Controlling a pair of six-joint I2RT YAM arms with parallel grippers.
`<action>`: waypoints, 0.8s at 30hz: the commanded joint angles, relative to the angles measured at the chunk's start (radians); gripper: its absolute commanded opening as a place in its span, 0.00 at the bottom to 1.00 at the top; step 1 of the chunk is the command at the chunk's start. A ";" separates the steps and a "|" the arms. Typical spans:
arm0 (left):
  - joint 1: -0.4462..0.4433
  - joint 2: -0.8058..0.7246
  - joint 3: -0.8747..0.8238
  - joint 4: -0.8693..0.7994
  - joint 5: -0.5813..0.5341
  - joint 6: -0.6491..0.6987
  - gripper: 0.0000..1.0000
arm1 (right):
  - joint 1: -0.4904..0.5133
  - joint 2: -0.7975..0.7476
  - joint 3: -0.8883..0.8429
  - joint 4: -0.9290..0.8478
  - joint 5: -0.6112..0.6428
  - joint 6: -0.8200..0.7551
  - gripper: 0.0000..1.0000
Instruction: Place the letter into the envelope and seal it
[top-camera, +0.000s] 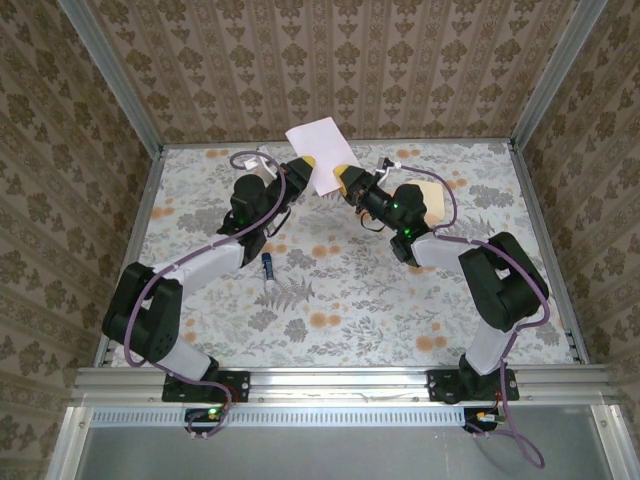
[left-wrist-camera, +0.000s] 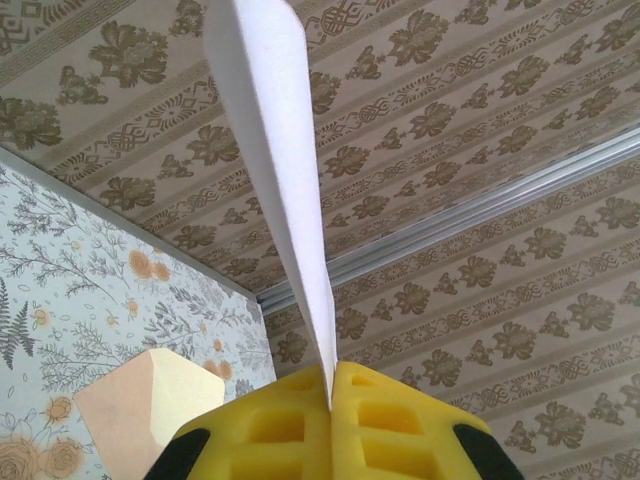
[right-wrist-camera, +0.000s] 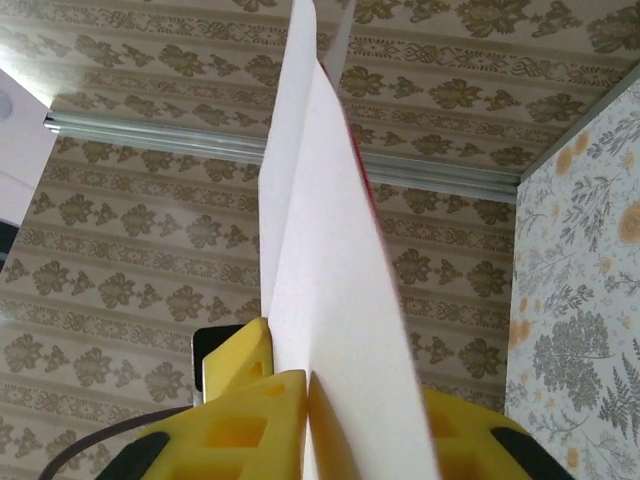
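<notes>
Pinching the letter (top-camera: 322, 155) tight is being done by the left claw (left-wrist-camera: 328, 385) while the right claw (right-wrist-camera: 308, 395) is still closing on it, up over the far edge of the table (top-camera: 350, 300). Both ends are best being moved slowly together. The envelope (top-camera: 436, 200), by the far right corner, is being shown with no letter inside.

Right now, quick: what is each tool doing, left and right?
Left tool: closed, pinching the letter by its edge.
Right tool: closing on the same letter, at its other side.
</notes>
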 joint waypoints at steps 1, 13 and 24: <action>0.005 0.000 -0.005 0.040 -0.009 -0.008 0.00 | 0.006 0.003 0.025 0.058 0.017 -0.013 0.12; 0.055 -0.016 -0.008 0.025 0.059 -0.001 0.49 | -0.003 -0.071 -0.006 -0.007 -0.007 -0.082 0.00; 0.235 -0.296 0.144 -0.777 0.207 0.506 0.95 | -0.088 -0.292 0.191 -0.916 -0.237 -0.549 0.00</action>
